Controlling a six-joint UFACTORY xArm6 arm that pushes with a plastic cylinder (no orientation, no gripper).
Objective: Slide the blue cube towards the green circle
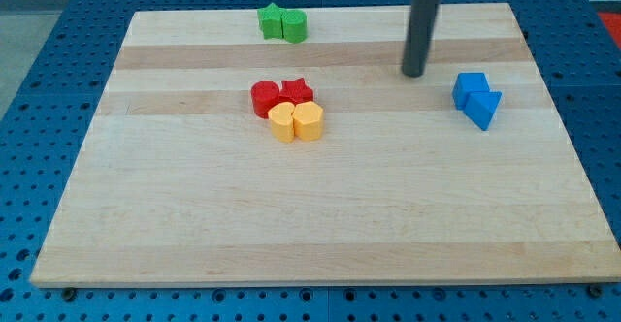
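In the camera view, our tip (414,73) stands bare on the board, a plain rod with nothing to open or close and touching no block, just to the view's upper left of the blue cube (471,88), which has a blue wedge-like block (484,109) touching its lower right. The green circle (295,27) lies well off to the cube's upper left, next to a green star (272,19). To push well, we judge the tip should round the cube to its lower right, where the wedge crowds it, then drive along the line to the circle.
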